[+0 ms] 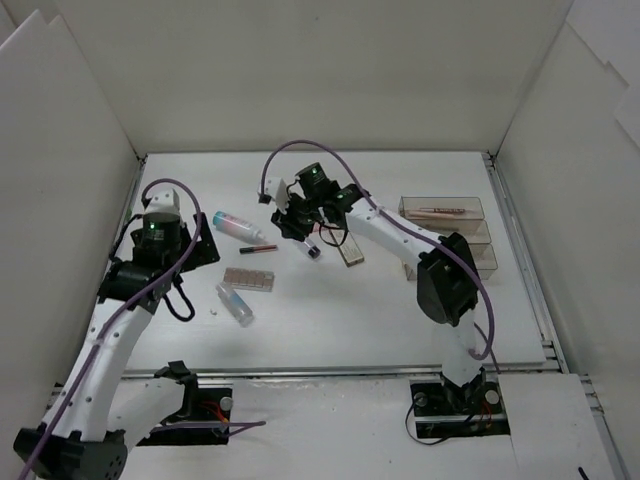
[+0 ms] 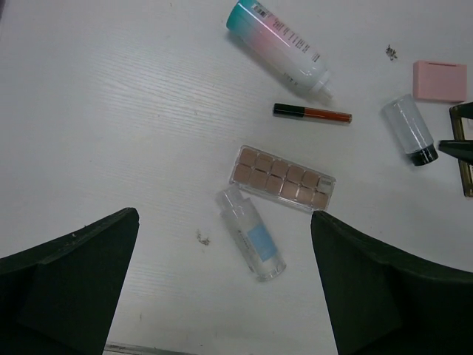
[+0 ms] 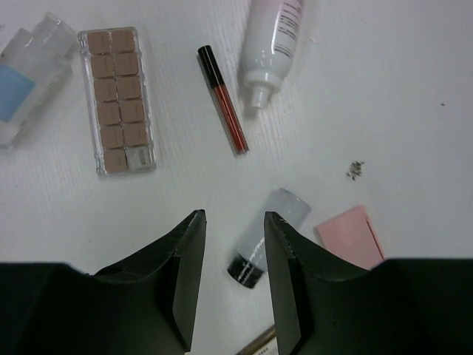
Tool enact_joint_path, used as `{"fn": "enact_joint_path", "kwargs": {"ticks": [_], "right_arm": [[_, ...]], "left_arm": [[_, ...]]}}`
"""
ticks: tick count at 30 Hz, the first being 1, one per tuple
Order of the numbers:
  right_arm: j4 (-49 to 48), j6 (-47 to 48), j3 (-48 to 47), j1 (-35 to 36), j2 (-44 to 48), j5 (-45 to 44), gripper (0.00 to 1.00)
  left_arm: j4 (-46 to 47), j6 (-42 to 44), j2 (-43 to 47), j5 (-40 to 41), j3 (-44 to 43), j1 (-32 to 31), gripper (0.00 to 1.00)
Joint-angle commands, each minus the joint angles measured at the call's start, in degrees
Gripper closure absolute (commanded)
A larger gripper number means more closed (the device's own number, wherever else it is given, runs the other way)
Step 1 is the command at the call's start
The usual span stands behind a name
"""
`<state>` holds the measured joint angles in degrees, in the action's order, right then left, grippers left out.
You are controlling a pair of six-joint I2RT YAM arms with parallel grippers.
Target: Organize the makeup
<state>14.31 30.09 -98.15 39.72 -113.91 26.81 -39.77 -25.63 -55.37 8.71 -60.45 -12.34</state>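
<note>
High rear overview of table (image 1: 385, 315); two close downward wrist views, brown palette (image 2: 283, 177) common to both.

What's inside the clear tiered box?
In the clear tiered box, the top tier holds thin pencils, one pink and one dark. Lower tiers look empty where visible; the right arm covers part.

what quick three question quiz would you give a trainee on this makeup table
1. Short answer: what thin thing lies between the brown palette and the pink bottle with the teal cap?
2. True or false: the black-capped bottle lies on its side near the pink square.
3. The left gripper is: A open, B shut on the palette, C shut on the pink bottle.
Key: 1 the red tube; 2 true; 3 A.
</note>
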Motion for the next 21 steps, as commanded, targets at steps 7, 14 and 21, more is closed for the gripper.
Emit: {"fn": "enact_joint_path", "kwargs": {"ticks": [7, 14, 21], "right_arm": [[-1.65, 2.61, -13.55, 2.9, -12.9, 3.25, 0.65], [-1.65, 4.89, -16.02, 4.22, -18.19, 0.53, 0.65], [-1.56, 4.72, -18.57, 4.4, -22.4, 0.7, 0.65]], "left_arm": [[-6.46, -4.87, 8.7, 1.49, 1.56, -0.14, 0.03], [-9.27, -6.01, 11.16, 2.01, 2.09, -0.14, 0.02], [-11.12, -5.84, 11.69, 2.63, 1.65, -0.14, 0.02]]}}
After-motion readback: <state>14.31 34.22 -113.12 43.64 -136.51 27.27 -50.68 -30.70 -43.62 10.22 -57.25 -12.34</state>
